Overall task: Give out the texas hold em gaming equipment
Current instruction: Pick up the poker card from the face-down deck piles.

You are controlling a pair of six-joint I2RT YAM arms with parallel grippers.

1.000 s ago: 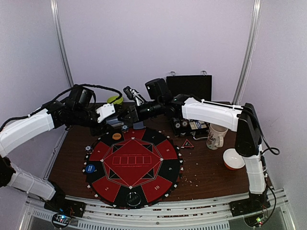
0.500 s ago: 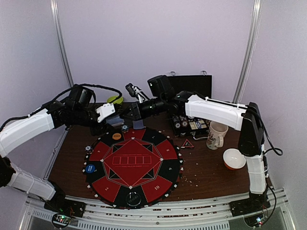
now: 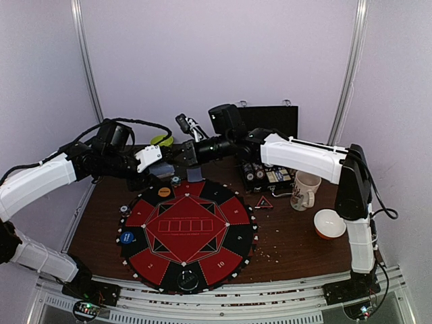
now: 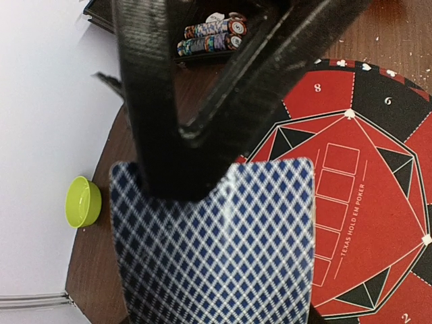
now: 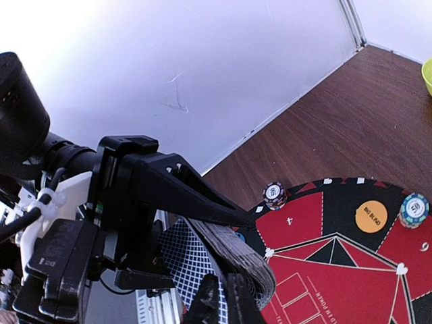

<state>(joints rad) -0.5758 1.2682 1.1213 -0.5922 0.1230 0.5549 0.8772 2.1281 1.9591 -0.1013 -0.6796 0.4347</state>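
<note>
My left gripper is shut on a deck of playing cards with blue-diamond backs, held above the far left edge of the round red-black poker mat. One of my right gripper's fingers is at the deck's top. My right gripper is shut on the edge of the lowest card, right against the deck. On the mat lie an orange disc, a blue disc and striped chips. A red-black triangle lies right of the mat.
A black case of striped chips stands behind the mat, with a white mug and an orange bowl to its right. A green bowl sits at the back left. White walls close in the table.
My right gripper has closed its fingers on the card's edge at the deck. The right arm shifted slightly up and right. The left arm held still.
</note>
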